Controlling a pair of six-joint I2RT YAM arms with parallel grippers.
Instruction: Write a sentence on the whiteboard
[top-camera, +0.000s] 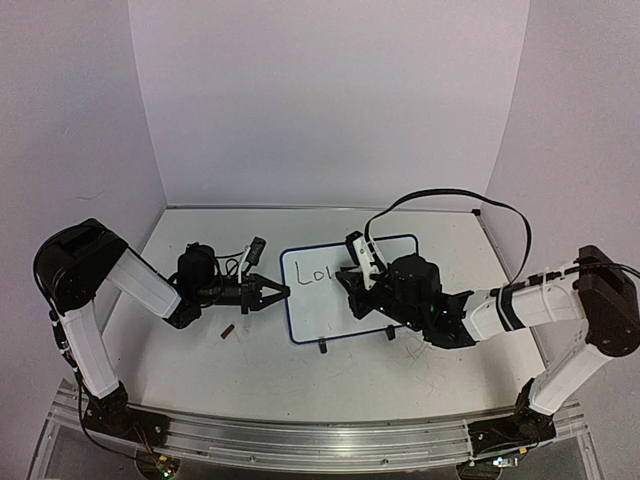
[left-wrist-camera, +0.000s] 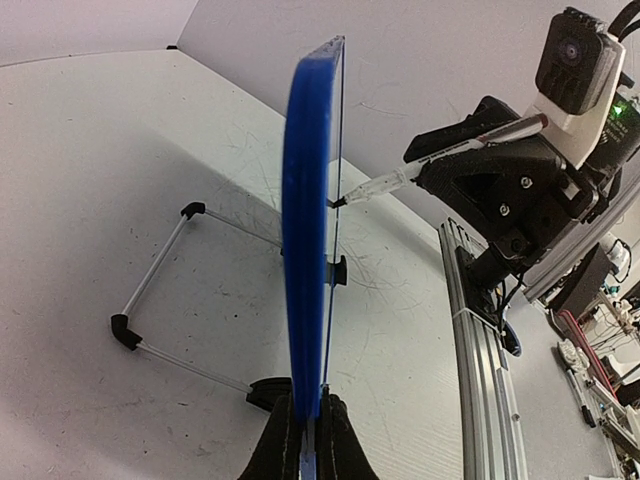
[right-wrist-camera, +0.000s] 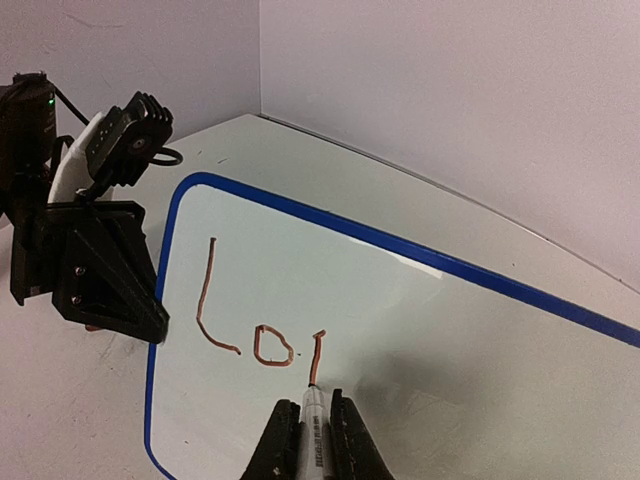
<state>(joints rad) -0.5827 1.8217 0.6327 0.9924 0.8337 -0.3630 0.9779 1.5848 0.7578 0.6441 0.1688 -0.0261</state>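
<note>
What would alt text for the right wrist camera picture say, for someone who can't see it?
A marker, clamped in the right gripper, touches its tip to a blue-rimmed whiteboard, where the lettering reads "Lo" plus one more stroke. The left gripper pinches the board's left edge.

The whiteboard (top-camera: 320, 310) stands mid-bench (top-camera: 330, 385), a barrier between the two sides. Left claw (left-wrist-camera: 303, 440) pinches its rim, blocking that edge; right claw (right-wrist-camera: 313, 408) and marker (right-wrist-camera: 314, 445) crowd the written face. Behind the board a wire stand (left-wrist-camera: 150, 300) sprawls. Open bench runs along the far wall (top-camera: 320, 100) and the front; a small dark piece (top-camera: 228, 331) lies near the left claw.
</note>
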